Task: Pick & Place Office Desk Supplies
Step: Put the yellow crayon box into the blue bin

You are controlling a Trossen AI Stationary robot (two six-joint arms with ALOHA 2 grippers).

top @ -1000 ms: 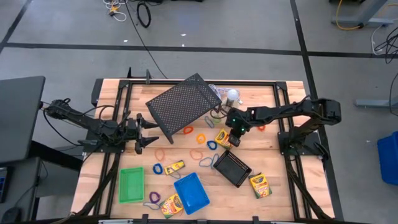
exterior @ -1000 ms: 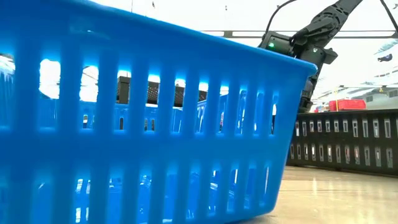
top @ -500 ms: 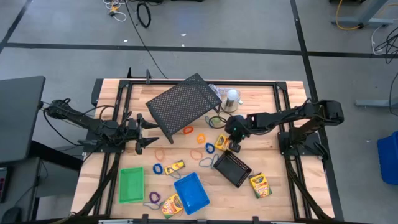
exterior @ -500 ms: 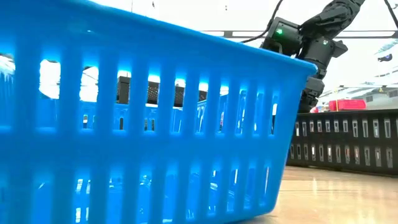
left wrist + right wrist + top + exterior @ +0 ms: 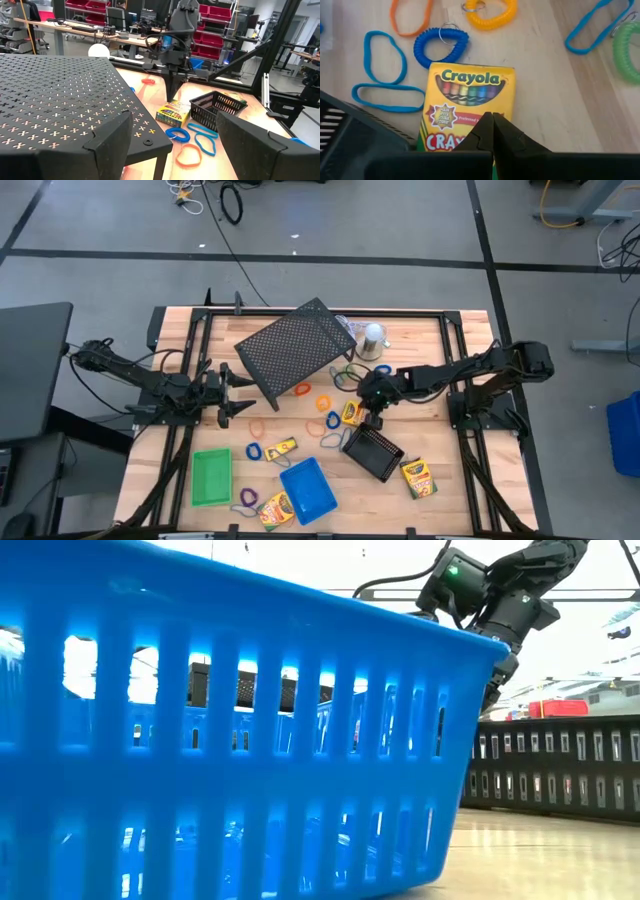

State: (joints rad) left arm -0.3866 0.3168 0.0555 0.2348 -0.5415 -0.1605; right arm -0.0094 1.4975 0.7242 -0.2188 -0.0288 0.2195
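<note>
The right gripper [image 5: 372,418] is hanging with its fingers [image 5: 492,134] clenched together and grasping nothing, their joined tips resting over the lower edge of a Crayola crayon box [image 5: 466,105] that is lying flat, label up, on the wooden table [image 5: 440,445]. Pressed shut like this, the tips are probably serving as a single pusher, since the box is lying too flat for a straddling grip. The box is sitting just beside the black mesh tray [image 5: 373,451], likely its destination, with a blue coil loop [image 5: 441,46] touching its far edge and blue elastic loops [image 5: 387,96] alongside it. More crayon boxes are lying near the blue tray [image 5: 308,488] and past the mesh tray, with the green tray [image 5: 211,478] well apart. The left gripper [image 5: 232,390] is waiting at the table's left side with its fingers [image 5: 110,137] spread and released, holding nothing, next to the large black mesh rack [image 5: 295,347]
</note>
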